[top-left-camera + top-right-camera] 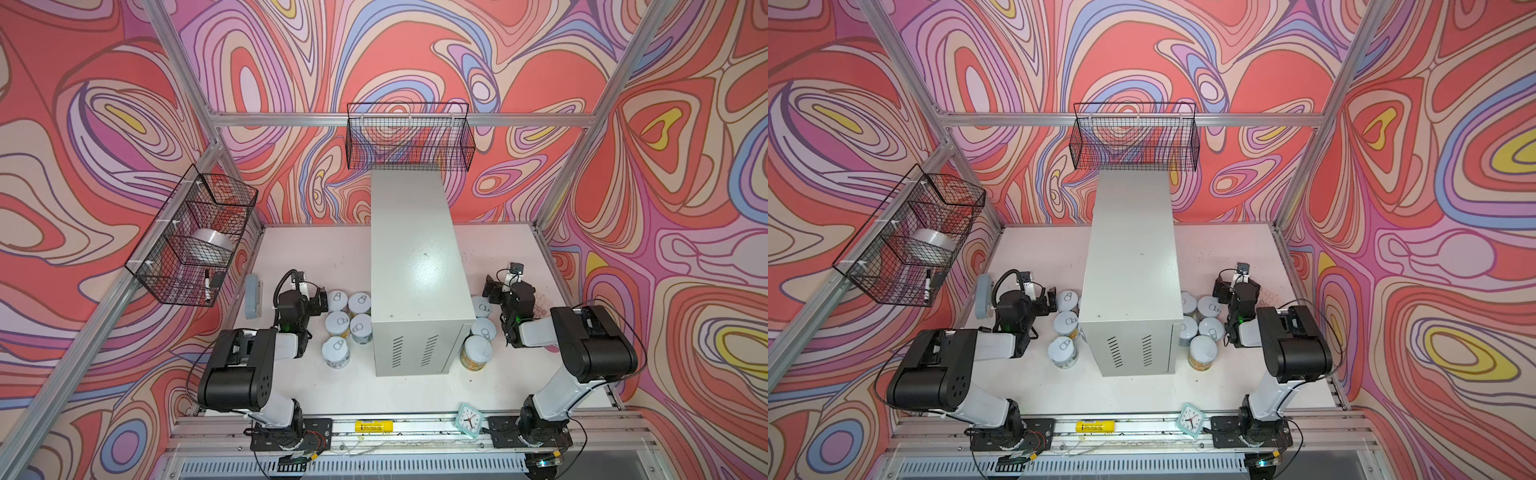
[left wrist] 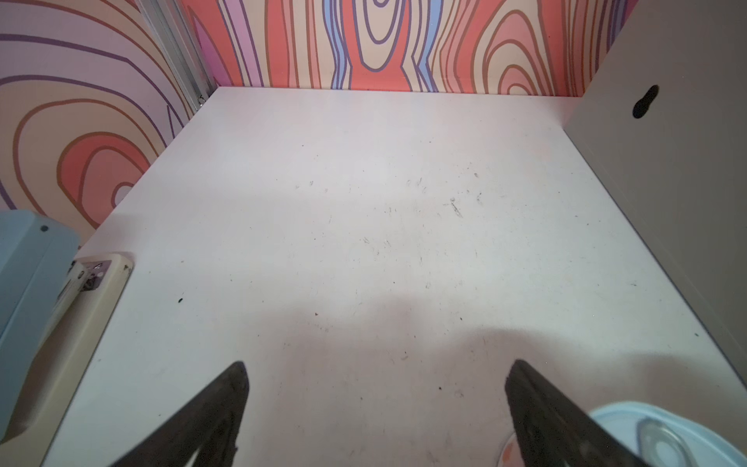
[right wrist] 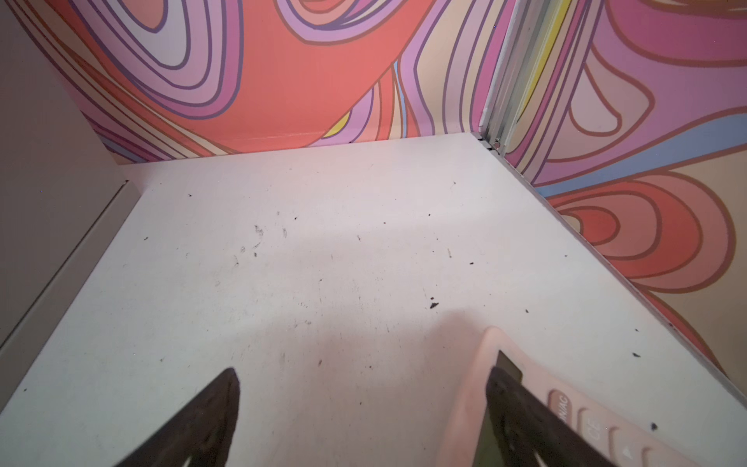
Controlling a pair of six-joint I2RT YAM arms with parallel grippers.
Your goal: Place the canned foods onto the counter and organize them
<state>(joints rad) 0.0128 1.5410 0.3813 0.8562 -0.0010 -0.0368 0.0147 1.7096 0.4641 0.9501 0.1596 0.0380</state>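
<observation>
canned foods all stand upright on the white table, pull-tab lids up except the nearest right tin, whose top is plain, in two clusters pressed close to the long sides of the counter. a top view shows five on the left side; a top view shows the right cluster, also five, the nearest with a yellow and orange label. the counter stands lengthwise in the middle of the table, vent slits facing the arms' bases.

left pincer hangs low over the table at the far end of the left cluster, jaws spread wide, nothing between them; the nearest tin sits just beside one finger. a blue-grey stapler lies near the table's left edge.

right pincer is likewise wide and empty, beside the right cluster, one finger over a pink calculator.
</observation>
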